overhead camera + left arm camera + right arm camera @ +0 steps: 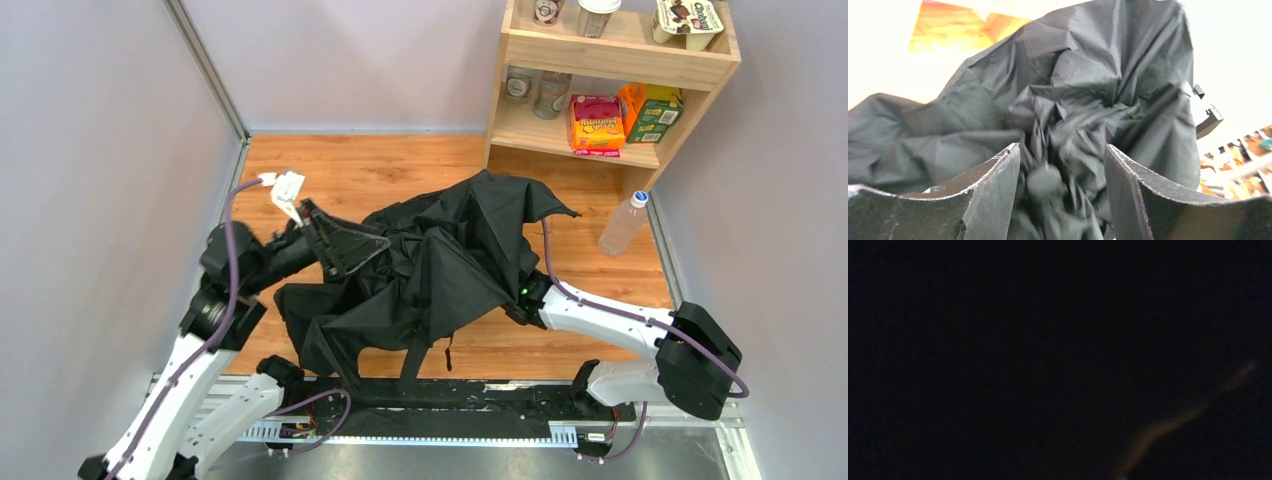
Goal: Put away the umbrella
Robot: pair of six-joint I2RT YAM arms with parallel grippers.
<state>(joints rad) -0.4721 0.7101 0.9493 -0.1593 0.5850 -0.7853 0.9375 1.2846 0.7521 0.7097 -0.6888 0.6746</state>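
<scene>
The umbrella (450, 260) is held up as a crumpled spread of black fabric above the middle of the wooden table; its shaft and handle do not show. My left gripper (350, 248) is at the fabric's left edge. In the left wrist view its jaws stand wide apart, left gripper (1062, 147) open, with loose, blurred umbrella (1088, 90) folds bunched between the fingers (993, 190). My right arm (610, 318) reaches in from the right and its gripper is buried under the fabric. The right wrist view is almost black.
A wooden shelf (520, 120) with boxes, cups and jars stands at the back right. A plastic water bottle (623, 224) stands upright just right of the umbrella. Grey walls close in the left and right sides. A black rail (450, 395) runs along the near edge.
</scene>
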